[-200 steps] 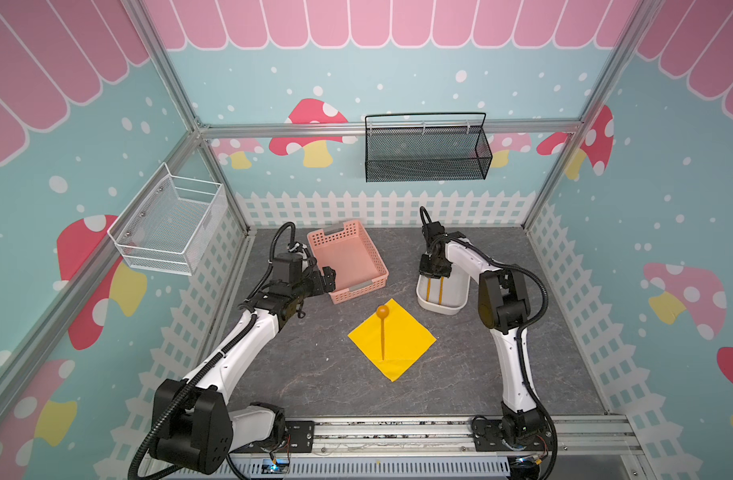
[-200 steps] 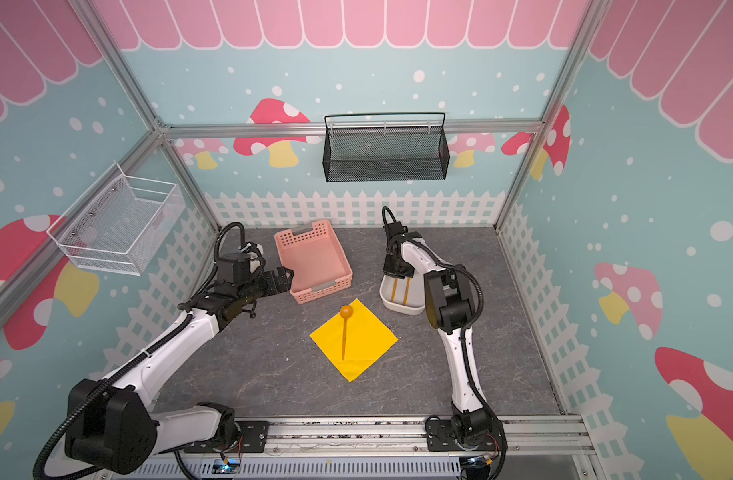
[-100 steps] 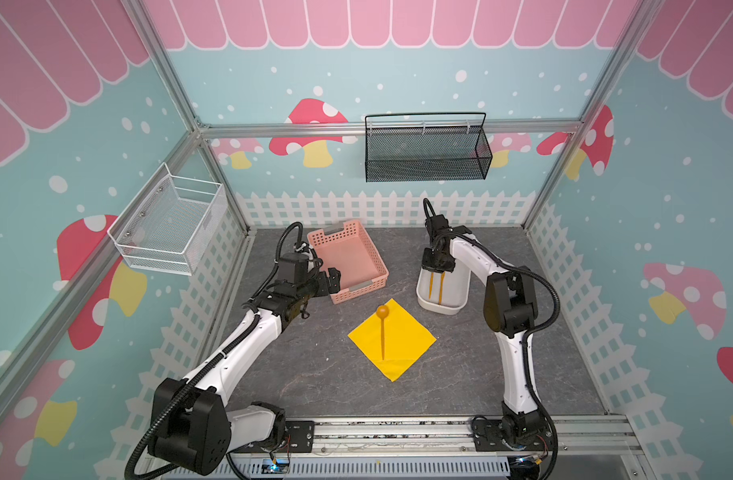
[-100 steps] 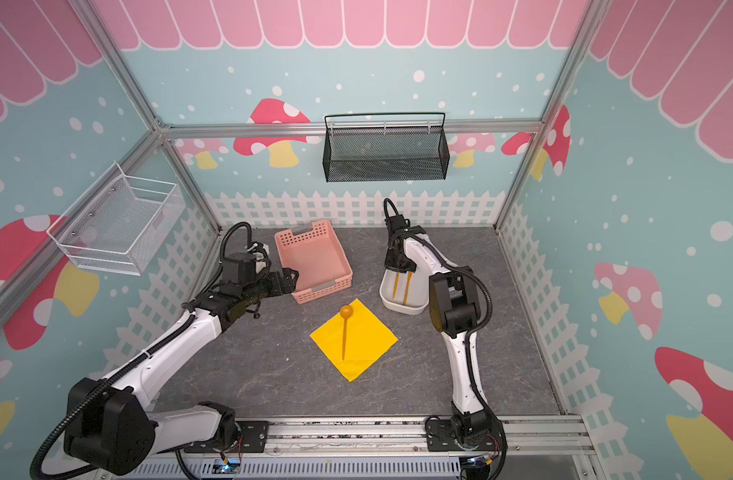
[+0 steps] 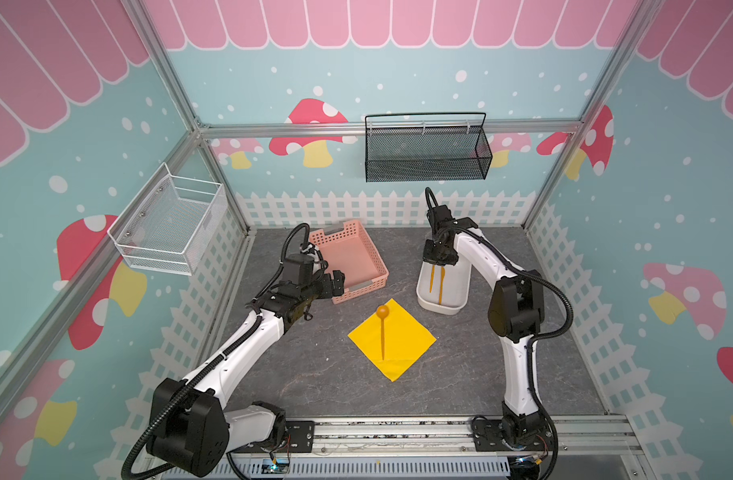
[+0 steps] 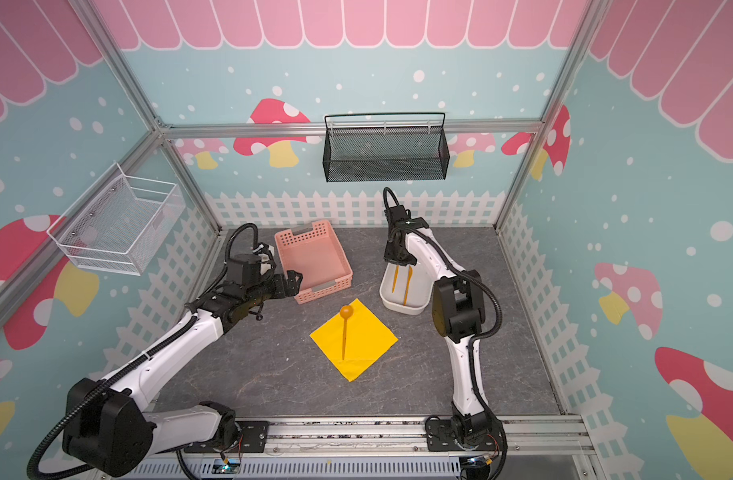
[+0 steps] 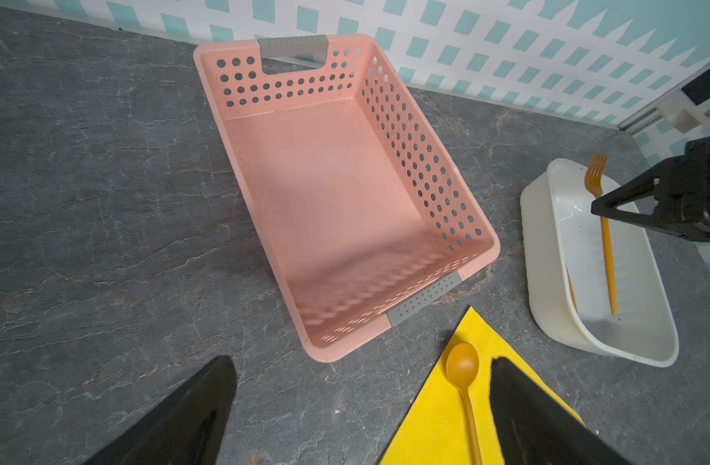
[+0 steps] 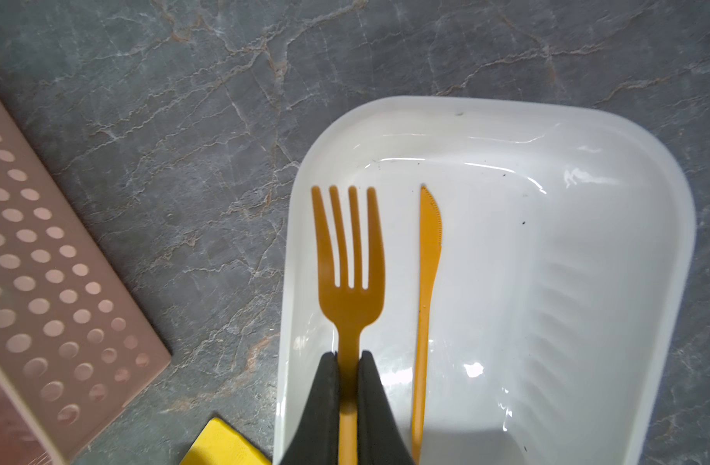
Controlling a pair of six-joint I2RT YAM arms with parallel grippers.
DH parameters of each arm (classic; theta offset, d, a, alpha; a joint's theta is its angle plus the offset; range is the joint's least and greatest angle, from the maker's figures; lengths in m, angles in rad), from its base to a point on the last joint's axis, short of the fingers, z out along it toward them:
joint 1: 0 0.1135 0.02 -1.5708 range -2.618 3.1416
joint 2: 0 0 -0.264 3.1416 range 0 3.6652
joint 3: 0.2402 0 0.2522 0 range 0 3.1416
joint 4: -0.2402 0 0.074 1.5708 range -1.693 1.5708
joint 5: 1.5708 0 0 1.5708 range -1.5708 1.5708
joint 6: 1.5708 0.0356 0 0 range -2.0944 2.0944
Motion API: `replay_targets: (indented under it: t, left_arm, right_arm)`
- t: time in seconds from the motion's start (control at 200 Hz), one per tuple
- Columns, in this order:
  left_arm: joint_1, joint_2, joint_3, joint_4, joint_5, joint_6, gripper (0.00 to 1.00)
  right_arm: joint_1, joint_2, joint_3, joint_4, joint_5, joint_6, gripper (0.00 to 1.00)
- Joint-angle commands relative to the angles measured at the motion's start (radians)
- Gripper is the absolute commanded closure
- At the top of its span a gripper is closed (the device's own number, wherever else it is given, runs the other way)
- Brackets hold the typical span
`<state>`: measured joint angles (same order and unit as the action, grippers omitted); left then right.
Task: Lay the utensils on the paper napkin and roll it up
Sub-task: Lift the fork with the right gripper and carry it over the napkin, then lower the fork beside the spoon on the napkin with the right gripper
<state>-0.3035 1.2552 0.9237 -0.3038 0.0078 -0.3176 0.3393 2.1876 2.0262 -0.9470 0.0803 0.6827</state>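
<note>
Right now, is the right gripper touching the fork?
Touching. In the right wrist view the right gripper has its jaws pressed on both sides of the fork handle, with no gap.

Yellow napkin [image 5: 406, 336] spread flat, orange spoon [image 5: 382, 332] lying on it, orange fork [image 8: 351, 310] held above white tub, knife [image 8: 428, 257] in it

Mushroom-print walls [image 5: 398, 83] (grey marbled floor [image 5: 315, 374])

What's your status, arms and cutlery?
Left end effector open, empty, near pink basket. Right end effector shut on fork above white tub. One spoon on napkin; knife in tub. Nothing between tub and napkin.
</note>
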Motion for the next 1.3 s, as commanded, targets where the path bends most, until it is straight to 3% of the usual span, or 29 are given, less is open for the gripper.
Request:
replay_targets:
  t: [0.0,0.62,0.826,1.096,1.296]
  left_arm:
    - [-0.006,-0.021,0.030,-0.012,-0.014,0.006,0.00]
    - [-0.015,-0.011,0.031,-0.015,-0.031,-0.002,0.00]
    - [-0.017,-0.005,0.028,-0.015,-0.046,-0.003,0.00]
    - [-0.017,0.007,0.029,-0.012,-0.033,-0.010,0.00]
    - [-0.018,0.018,0.029,-0.013,-0.027,-0.010,0.00]
  right_arm:
    - [0.028,-0.064,0.029,-0.043,0.005,0.020,0.92]
    - [0.240,-0.099,-0.021,-0.121,0.001,0.068,0.92]
    - [0.297,-0.151,-0.210,-0.029,-0.031,0.115,0.92]
    - [0.327,-0.280,-0.584,0.271,-0.158,0.202,0.93]
    - [0.347,-0.311,-0.676,0.309,-0.172,0.210,0.93]
